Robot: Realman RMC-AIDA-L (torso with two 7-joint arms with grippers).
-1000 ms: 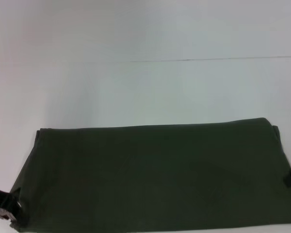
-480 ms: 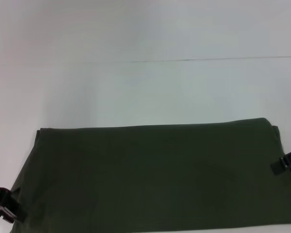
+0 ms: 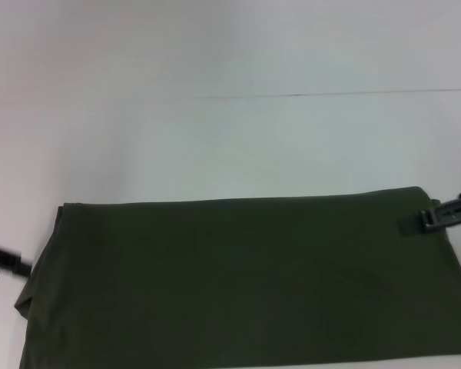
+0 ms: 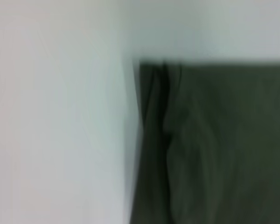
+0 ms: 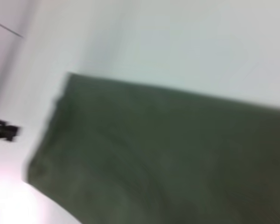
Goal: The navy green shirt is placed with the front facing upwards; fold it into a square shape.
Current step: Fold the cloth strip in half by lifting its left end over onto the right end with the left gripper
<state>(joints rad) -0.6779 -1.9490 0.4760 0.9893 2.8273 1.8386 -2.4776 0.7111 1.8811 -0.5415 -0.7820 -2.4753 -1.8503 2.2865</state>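
Lying flat on the plain white table top (image 3: 230, 138), the dark olive-green cotton shirt (image 3: 246, 284) is already folded into a long band, plain side up. Its long axis runs from the robot's left to its right, and the band is clearly wider than it is deep, so it is not yet a square. I judge that the coming move must bring one short end over toward the other along this long axis.

The black left gripper (image 3: 1, 261) is at the left short end, just beside the cloth edge and apart from it. The black right gripper (image 3: 446, 212) is at the right short end, over the far right corner of the shirt; I cannot tell whether it touches the cloth. Each arm is near its own end, and the right one seems closer to the fabric. Whether the fingers of either gripper are apart or together, I cannot tell.

The left wrist view shows the layered left edge of the shirt with some soft creases. The right wrist view shows part of the band and, beyond it, the left gripper.

No print, label or any writing can be read on the cloth; only plain green fabric shows.
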